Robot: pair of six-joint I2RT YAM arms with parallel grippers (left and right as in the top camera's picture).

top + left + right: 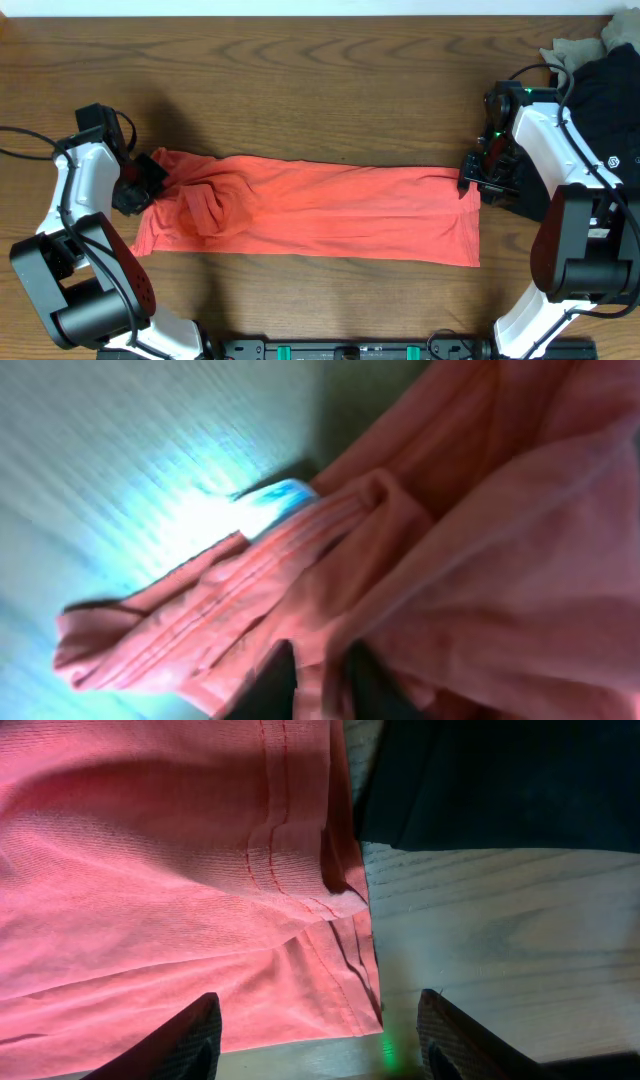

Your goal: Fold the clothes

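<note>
The coral-red T-shirt (320, 205) lies in a long band across the table, bunched at its left end. My left gripper (140, 185) is at that left end. In the blurred left wrist view its fingers (320, 660) are close together with the red fabric (480, 560) loose between them. My right gripper (474, 180) is at the shirt's far right corner. In the right wrist view its fingers (320, 1020) are wide apart and empty over the hemmed corner of the shirt (150, 870). No chest lettering is visible.
A black tee (610, 100) with a small white logo is heaped at the right edge, with a beige piece (575, 48) behind it. The black fabric (500, 780) lies just beyond the shirt's corner in the right wrist view. Bare wood table (320, 90) surrounds the shirt.
</note>
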